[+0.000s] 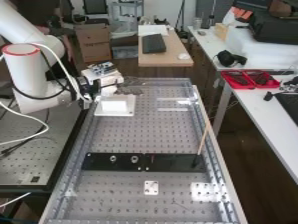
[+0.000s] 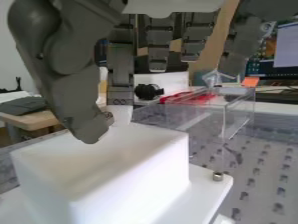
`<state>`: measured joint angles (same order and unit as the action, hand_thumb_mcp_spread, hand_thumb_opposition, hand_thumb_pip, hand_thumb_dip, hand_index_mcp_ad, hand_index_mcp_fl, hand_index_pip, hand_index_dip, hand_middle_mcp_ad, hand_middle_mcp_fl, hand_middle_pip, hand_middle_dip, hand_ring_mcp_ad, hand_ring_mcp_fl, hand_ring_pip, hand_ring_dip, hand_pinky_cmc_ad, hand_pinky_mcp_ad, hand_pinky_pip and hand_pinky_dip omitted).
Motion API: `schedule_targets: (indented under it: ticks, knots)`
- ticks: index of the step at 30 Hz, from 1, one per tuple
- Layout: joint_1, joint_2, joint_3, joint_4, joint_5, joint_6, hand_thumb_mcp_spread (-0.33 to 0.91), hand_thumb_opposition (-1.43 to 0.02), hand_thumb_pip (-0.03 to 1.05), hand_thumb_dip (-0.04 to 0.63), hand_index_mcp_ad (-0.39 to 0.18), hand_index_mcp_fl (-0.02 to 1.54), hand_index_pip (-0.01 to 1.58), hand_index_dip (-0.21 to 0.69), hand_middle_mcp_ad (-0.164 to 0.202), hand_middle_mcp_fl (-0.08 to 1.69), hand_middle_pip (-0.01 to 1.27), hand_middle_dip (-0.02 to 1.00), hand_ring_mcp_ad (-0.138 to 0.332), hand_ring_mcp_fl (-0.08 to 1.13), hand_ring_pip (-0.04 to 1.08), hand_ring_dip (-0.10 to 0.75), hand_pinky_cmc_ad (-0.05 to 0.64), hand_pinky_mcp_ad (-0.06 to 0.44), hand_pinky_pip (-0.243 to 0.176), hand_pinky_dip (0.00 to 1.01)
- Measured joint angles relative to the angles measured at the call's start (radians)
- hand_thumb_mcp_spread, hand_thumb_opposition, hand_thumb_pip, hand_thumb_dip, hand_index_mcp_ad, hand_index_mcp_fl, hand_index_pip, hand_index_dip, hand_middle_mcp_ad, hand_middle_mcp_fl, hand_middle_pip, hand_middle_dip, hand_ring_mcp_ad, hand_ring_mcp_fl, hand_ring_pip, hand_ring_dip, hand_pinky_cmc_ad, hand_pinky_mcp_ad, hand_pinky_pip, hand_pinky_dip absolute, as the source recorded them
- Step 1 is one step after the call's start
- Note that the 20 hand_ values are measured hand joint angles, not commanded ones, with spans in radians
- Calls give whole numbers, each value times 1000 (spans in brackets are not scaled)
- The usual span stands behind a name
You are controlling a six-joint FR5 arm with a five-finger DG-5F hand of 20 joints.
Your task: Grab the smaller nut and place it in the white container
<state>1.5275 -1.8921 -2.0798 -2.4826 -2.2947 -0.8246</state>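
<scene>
Presently, we log the white container (image 2: 136, 182) just beneath the hand (image 1: 129, 90); open or closed, we cannot tell.

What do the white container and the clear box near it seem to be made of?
The white container looks like matt plastic, perhaps 3D-printed: its walls are evenly white, with soft shading and no mirror-like shine. The clear box looks like smooth, glossy acrylic, since the bench shows through its walls and its edges catch light; glass is also possible.
</scene>
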Motion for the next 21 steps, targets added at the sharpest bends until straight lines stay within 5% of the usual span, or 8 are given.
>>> schedule_targets:
  ticks: [10, 13, 21]
  knots:
    - [11, -13, 20, -41, 18, -9, 426, -848, 677, 239, -140, 211, 1497, 176, 61, 56, 134, 222, 126, -3, 79, 86, 346, 291, -12, 180]
    - [12, -12, 20, -47, 30, -3, 424, -845, 691, 239, -155, 61, 1356, 169, 61, 56, 134, 222, 126, -3, 79, 86, 346, 295, -12, 180]
    - [6, 3, 15, -49, 70, 27, 379, -803, 721, 236, -154, 2, 932, 106, 61, -12, 134, 222, 126, -2, 75, 86, 349, 295, -17, 176]
